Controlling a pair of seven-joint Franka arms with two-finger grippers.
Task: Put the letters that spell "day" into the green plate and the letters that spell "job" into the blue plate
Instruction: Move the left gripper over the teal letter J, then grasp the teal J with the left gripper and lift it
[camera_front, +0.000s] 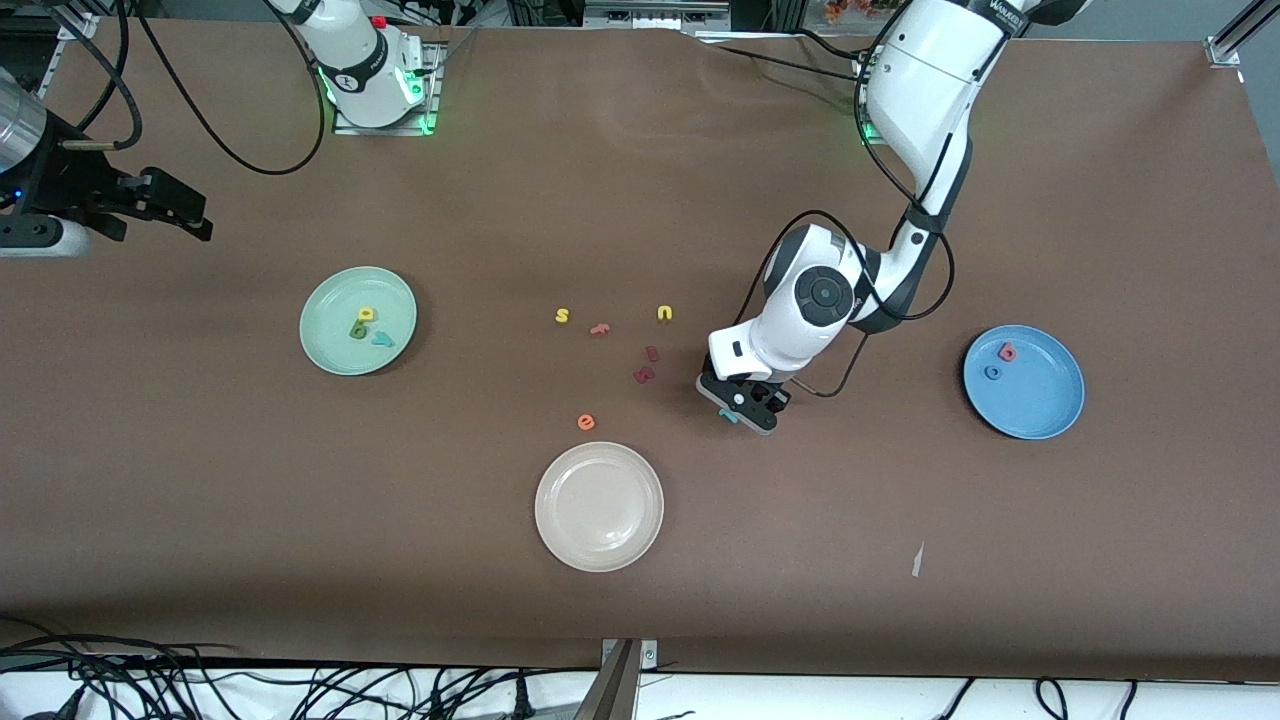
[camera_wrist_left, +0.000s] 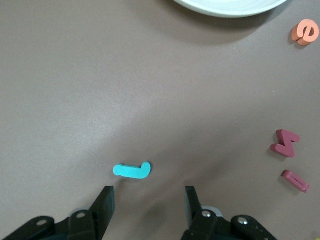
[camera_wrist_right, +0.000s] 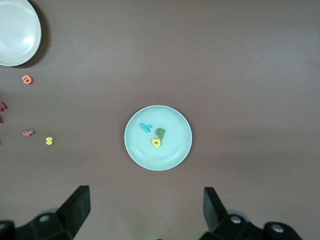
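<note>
The teal j (camera_wrist_left: 132, 170) lies flat on the brown table, just past the tips of my left gripper (camera_wrist_left: 150, 200), which is open low over it with nothing between its fingers. In the front view the j (camera_front: 727, 415) peeks out beside the left gripper (camera_front: 745, 408). The blue plate (camera_front: 1040, 400) holds the red-pink b (camera_front: 1007, 351) and the blue o (camera_front: 992, 372). The green plate (camera_wrist_right: 175, 150) holds the teal y (camera_wrist_right: 145, 127), olive d (camera_wrist_right: 160, 132) and yellow a (camera_wrist_right: 156, 142). My right gripper (camera_wrist_right: 145, 200) waits open, high up toward the right arm's end of the table.
A cream-white plate (camera_front: 599, 506) sits nearer the front camera, with an orange e (camera_front: 586, 422) beside it. A yellow s (camera_front: 562, 316), a yellow u (camera_front: 664, 313), a pink letter (camera_front: 599, 328) and two dark red letters (camera_front: 643, 375) lie mid-table, beside the left gripper.
</note>
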